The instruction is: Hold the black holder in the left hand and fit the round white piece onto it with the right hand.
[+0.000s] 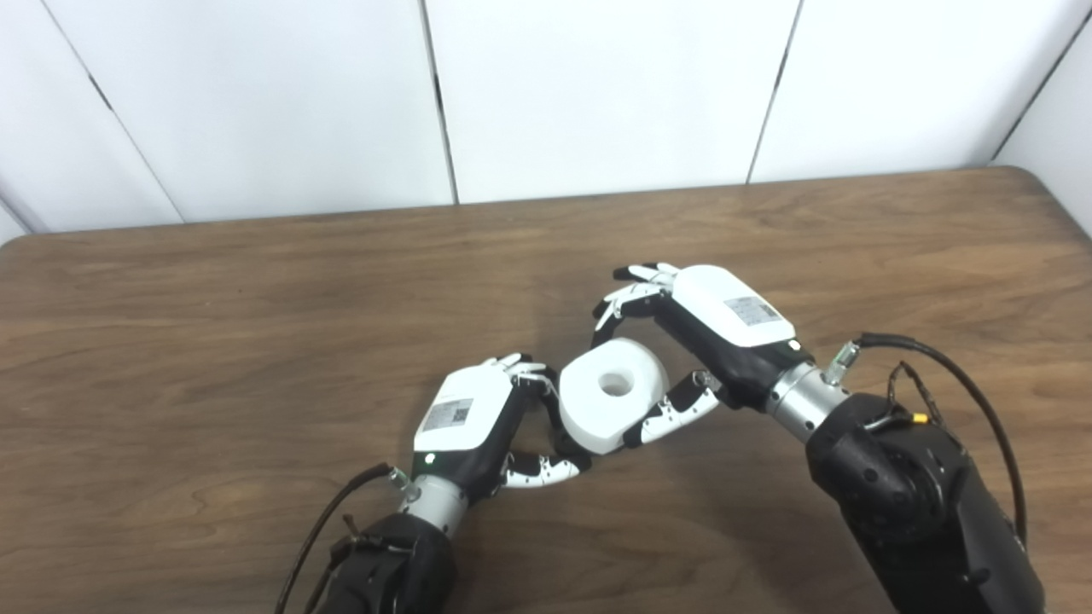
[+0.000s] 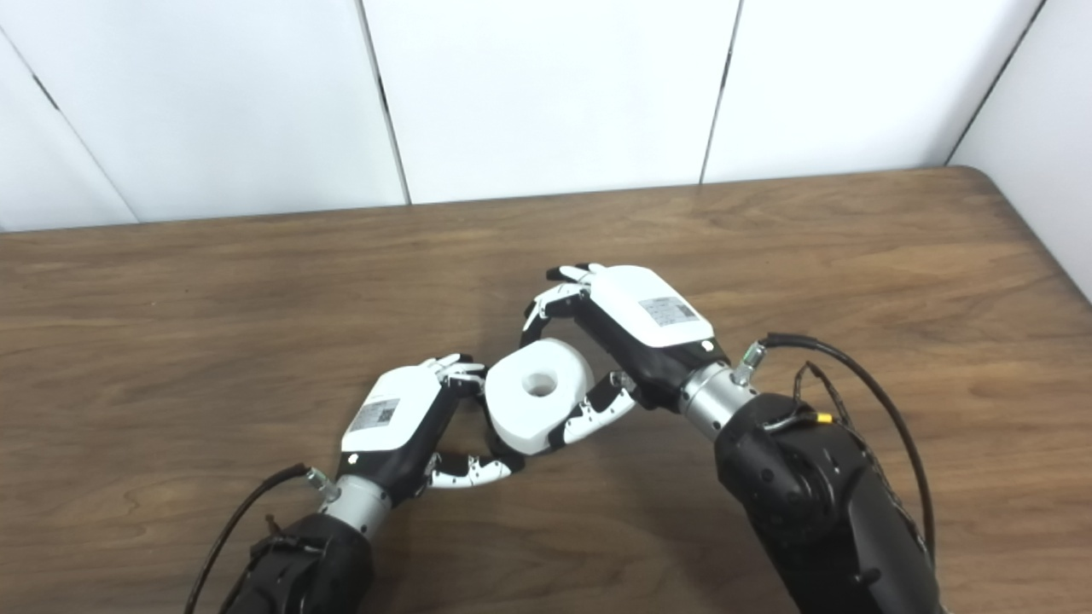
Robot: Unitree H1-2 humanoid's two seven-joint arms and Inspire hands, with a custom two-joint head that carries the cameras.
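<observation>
- The round piece [image 1: 612, 394] sits between the two hands, over the middle of the desk [image 1: 213, 341]
- The left hand [image 1: 478, 426] is at its left
- The right hand [image 1: 708, 328] is at its right and behind it

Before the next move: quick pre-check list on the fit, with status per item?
1. Round white piece in the right hand: ok, fingers curl over its far side and the thumb lies against its near side.
2. Left hand at the piece: ok, fingers and thumb close around its left and lower edge.
3. Black holder visible in the left hand: cannot tell, the white piece and the fingers cover that spot.
4. Piece seated on the holder: cannot tell, the joint is hidden.
5. Centre hole of the piece facing up and unobstructed: ok.
6. Table around the hands: ok, nothing else in view.
</observation>
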